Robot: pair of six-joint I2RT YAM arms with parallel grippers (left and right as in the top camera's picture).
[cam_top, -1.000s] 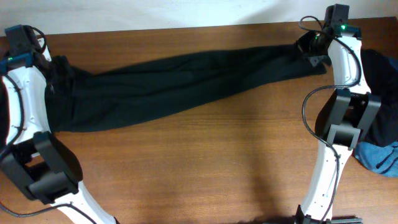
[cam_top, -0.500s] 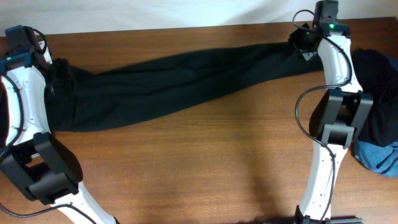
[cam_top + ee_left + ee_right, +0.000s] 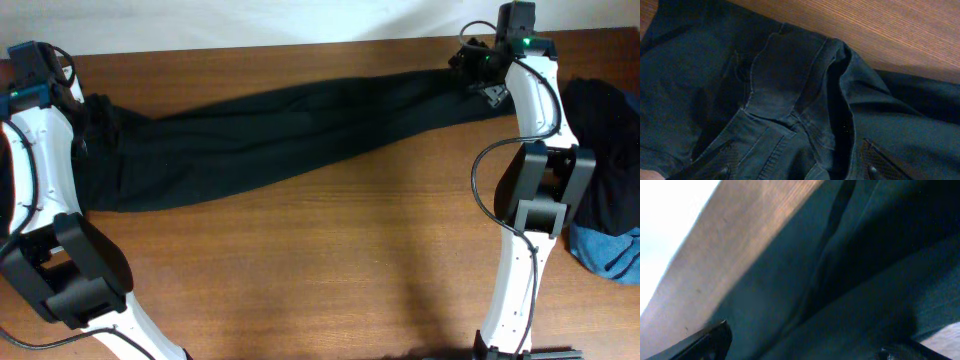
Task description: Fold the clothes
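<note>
The clothes on the table include a long pair of black trousers (image 3: 290, 125) laid out flat across it, waist to the left and leg ends to the back right. My left gripper (image 3: 88, 108) hovers over the waistband (image 3: 775, 80). It is open, its textured fingertips (image 3: 875, 161) spread wide above the fabric. My right gripper (image 3: 468, 62) is at the leg ends. Its jaws stand wide apart and open over the dark cloth (image 3: 850, 270), holding nothing.
More clothes lie heaped at the right edge: a black garment (image 3: 612, 150) with a blue piece (image 3: 612, 250) in front of it. Bare wooden table (image 3: 330, 260) spreads in front of the trousers. The table's back edge (image 3: 300, 45) runs just behind both grippers.
My right gripper has opened and let go of the trouser leg end, shifting a little to the left along the back edge. The left arm has stayed still.
</note>
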